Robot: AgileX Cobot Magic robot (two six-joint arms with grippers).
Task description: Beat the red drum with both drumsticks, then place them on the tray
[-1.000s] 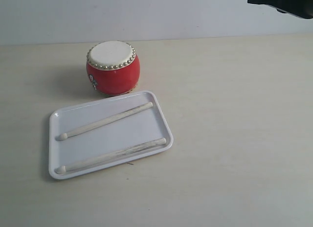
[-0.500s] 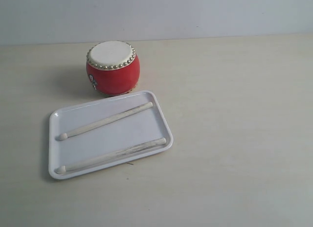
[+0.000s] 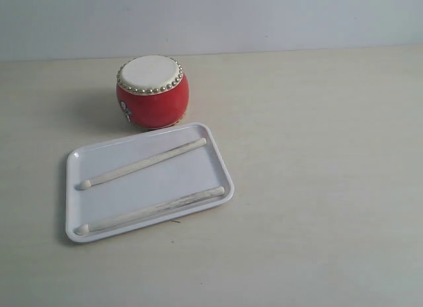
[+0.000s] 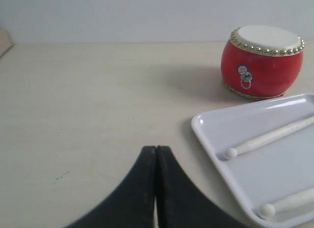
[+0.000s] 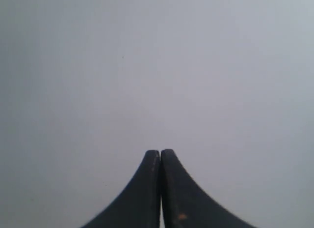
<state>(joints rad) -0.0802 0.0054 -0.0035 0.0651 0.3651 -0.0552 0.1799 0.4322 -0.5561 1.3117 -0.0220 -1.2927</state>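
Observation:
The red drum (image 3: 153, 92) stands upright on the table, just behind the white tray (image 3: 73, 201). Two pale drumsticks lie on the tray, side by side and apart: one further back (image 3: 142, 163), one nearer the front rim (image 3: 151, 210), bead tips to the left. Neither gripper shows in the exterior view. In the left wrist view my left gripper (image 4: 156, 148) is shut and empty above bare table, beside the tray (image 4: 206, 134), with the drum (image 4: 261, 61) and both bead tips (image 4: 231, 153) beyond. My right gripper (image 5: 160, 152) is shut and empty, facing a plain grey wall.
A pale wooden table (image 3: 317, 188) carries everything, with a grey wall (image 3: 264, 19) behind it. A table edge or corner (image 4: 4, 41) shows far off in the left wrist view.
The dark arm at the exterior view's upper right corner has withdrawn out of sight. The drum, the tray and both drumsticks have not moved.

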